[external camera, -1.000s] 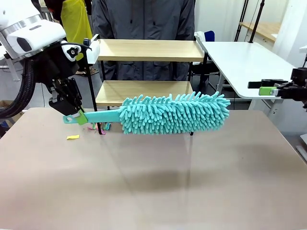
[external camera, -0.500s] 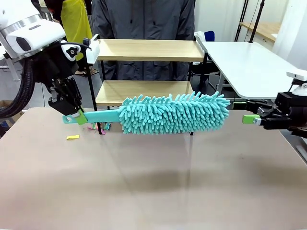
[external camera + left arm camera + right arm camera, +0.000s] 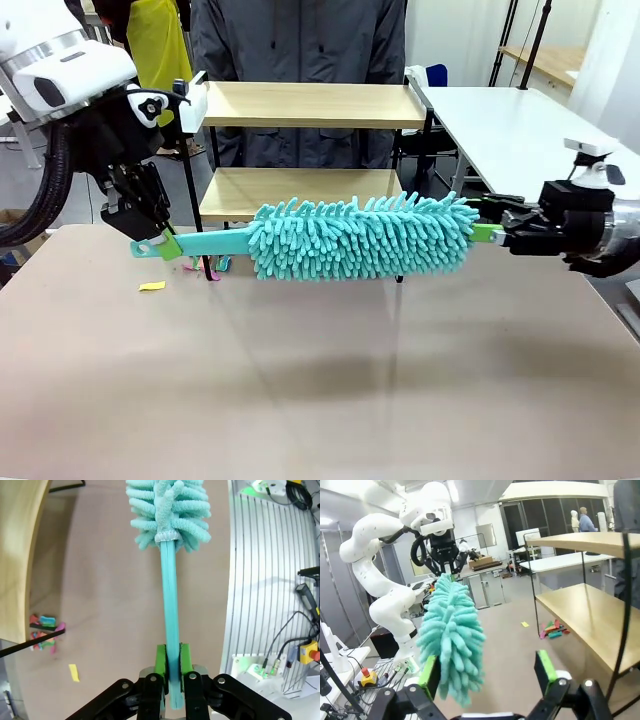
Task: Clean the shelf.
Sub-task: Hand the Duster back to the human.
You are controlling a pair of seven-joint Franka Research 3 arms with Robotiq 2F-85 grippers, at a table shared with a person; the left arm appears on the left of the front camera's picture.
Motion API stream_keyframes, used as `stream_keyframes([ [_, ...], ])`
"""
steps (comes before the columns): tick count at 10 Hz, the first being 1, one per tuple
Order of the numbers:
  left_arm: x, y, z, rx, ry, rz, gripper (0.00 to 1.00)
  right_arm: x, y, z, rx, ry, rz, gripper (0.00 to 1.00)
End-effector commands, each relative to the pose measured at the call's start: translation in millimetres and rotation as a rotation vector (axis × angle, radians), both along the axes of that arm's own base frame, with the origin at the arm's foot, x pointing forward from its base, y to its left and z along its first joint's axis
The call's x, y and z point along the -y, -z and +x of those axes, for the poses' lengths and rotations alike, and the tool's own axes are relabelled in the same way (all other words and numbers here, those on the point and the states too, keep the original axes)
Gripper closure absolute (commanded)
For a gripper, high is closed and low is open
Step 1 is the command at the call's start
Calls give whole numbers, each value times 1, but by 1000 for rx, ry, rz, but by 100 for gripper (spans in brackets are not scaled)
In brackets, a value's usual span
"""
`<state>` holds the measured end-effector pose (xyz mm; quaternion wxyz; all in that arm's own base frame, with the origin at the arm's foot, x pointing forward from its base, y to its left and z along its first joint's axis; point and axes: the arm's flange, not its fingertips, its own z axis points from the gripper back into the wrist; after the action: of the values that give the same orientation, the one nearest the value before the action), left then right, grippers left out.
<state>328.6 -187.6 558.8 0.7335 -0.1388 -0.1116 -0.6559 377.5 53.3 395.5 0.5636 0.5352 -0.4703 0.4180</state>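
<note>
The shelf (image 3: 310, 105), two light wooden boards in a thin black frame, stands at the table's far side. My left gripper (image 3: 165, 245) is shut on the handle of a teal fluffy duster (image 3: 360, 237), which it holds level in front of the lower board. In the left wrist view the green pads (image 3: 161, 666) clamp the handle (image 3: 170, 610), and the shelf board (image 3: 20, 555) lies to the left. My right gripper (image 3: 490, 218) is open at the duster's far tip. In the right wrist view the duster head (image 3: 451, 635) hangs between the spread pads (image 3: 546, 672), nearer the left one, with the shelf (image 3: 585, 615) to the right.
A person (image 3: 300, 40) stands behind the shelf. A white table (image 3: 510, 130) adjoins at the back right. Small colourful bits (image 3: 212, 267) and a yellow scrap (image 3: 152, 286) lie on the brown tabletop (image 3: 320, 390) by the shelf's left leg.
My right gripper has moved left from the table's right edge up to the duster's tip, still open. The left gripper and the duster have hardly moved.
</note>
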Motion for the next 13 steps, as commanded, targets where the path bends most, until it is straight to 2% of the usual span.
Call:
stream_keyframes([
  [1,-2,-3,-1,1,-6,10,87,-30,-2,-29,-5,-4,-9,0],
  [7,-2,-3,-1,1,-6,10,87,-73,2,-42,-37,-83,8,0],
  [8,-2,-3,-1,1,-6,10,87,-74,2,-43,-38,-101,-6,57],
  [9,-2,-3,-1,1,-6,10,87,-72,1,-42,-45,-114,-27,59],
  [10,-2,-3,-1,1,-6,10,87,-70,1,-41,-53,-125,-37,100],
  [12,-2,-3,-1,1,-6,10,87,-68,1,-41,-52,-145,-70,100],
  [13,-2,-3,-1,1,-6,10,87,-68,1,-41,-52,-157,-78,87],
])
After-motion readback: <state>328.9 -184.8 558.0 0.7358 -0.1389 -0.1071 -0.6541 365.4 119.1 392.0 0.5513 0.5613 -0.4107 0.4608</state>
